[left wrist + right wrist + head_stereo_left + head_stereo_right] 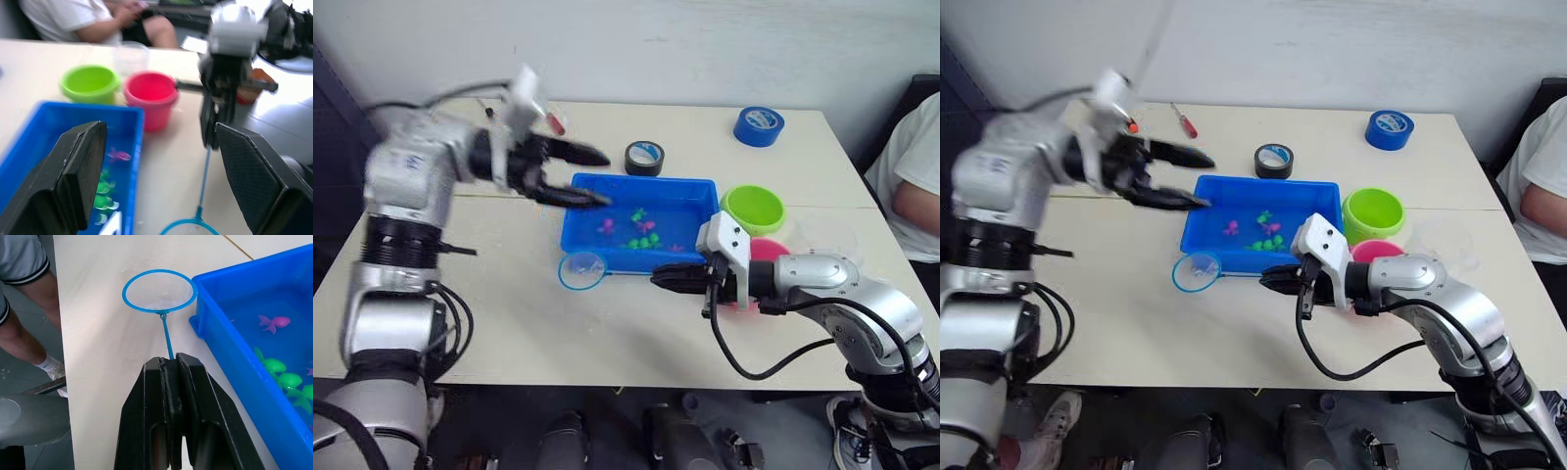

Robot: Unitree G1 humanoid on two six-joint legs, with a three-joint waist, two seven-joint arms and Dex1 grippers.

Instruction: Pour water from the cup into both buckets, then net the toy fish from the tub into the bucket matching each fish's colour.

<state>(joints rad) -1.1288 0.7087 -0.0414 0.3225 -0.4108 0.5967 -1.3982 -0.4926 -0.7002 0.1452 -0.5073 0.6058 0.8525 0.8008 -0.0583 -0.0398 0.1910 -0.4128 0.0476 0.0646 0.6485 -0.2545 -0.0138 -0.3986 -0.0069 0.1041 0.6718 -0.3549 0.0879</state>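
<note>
**Net held at the tub's near edge, fish not yet lifted**

The table (607, 333) carries all the task's things within reach of both arms. The tub (582, 220) sits at its centre, with the toy fish (644, 235), pink and green, lying loose inside it. Just beside the tub's far-right corner stand the green bucket (754, 208) and, nearer the robot, the pink bucket (1376, 250), probably kept close so that each lift from tub to bucket is short. The cup (1445, 240) stands just right of the buckets, upright and apart from both grippers; whether the buckets already hold water cannot be told. The right gripper (171, 377) has its jaws clenched on the handle of the net (159, 291), whose hoop hangs above the table just outside the tub's near-left corner, the handle running along the near wall. This hold suggests netting is the step in hand. The left gripper (582, 176) hovers over the tub's left end, jaws released and grasping nothing, perhaps placed to steady the tub.
</note>
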